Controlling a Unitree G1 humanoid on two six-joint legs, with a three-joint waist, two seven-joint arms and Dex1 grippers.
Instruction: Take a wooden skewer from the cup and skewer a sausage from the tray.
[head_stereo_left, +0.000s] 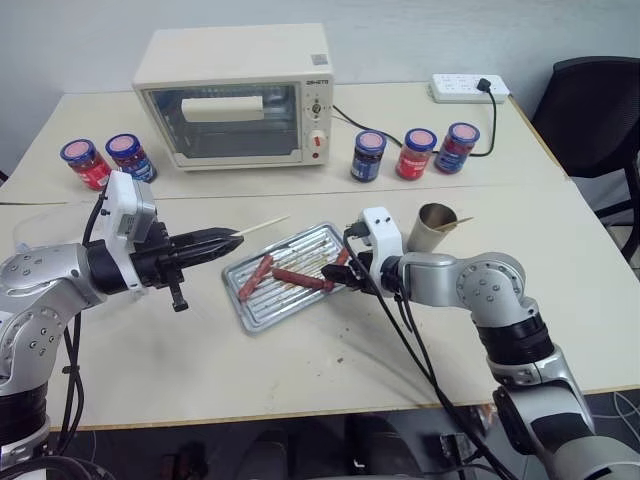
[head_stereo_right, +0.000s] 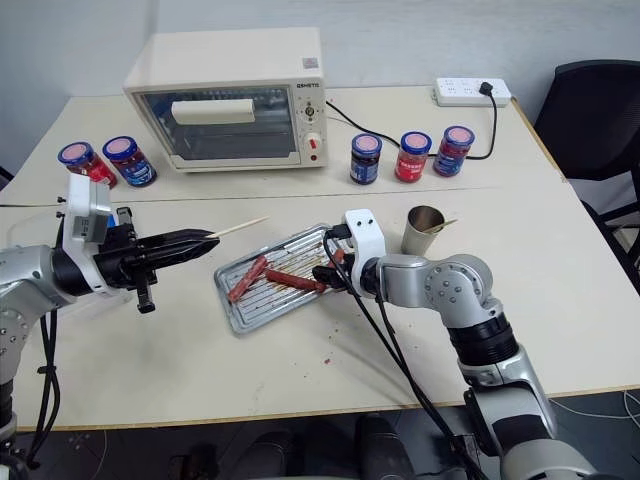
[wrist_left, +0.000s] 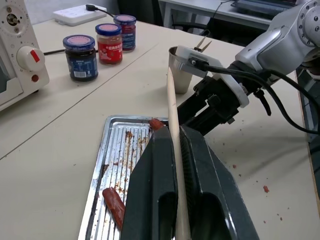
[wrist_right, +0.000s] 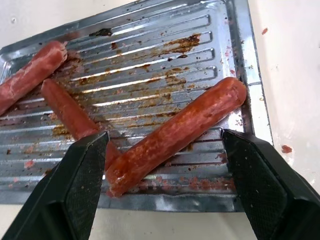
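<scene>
My left gripper (head_stereo_left: 232, 240) is shut on a wooden skewer (head_stereo_left: 262, 228), which sticks out level toward the tray (head_stereo_left: 300, 245). The same skewer (wrist_left: 173, 125) runs up between the left fingers (wrist_left: 155, 190). Three reddish-brown sausages lie on the ribbed tray: one at the left (head_stereo_left: 255, 277), one in the middle (head_stereo_left: 300, 278), one at the right end (head_stereo_left: 343, 257). My right gripper (wrist_right: 165, 140) is open just above the tray's right end, its two fingers on either side of that sausage (wrist_right: 175, 135) without touching it. The metal cup (head_stereo_left: 434, 228) stands right of the tray with a skewer in it.
A cream toaster oven (head_stereo_left: 235, 95) stands at the back. Two jars (head_stereo_left: 108, 160) sit at the back left and three jars (head_stereo_left: 416, 152) at the back right. A power strip (head_stereo_left: 468, 88) lies at the far right corner, with a black chair (head_stereo_left: 600, 120) beyond the table.
</scene>
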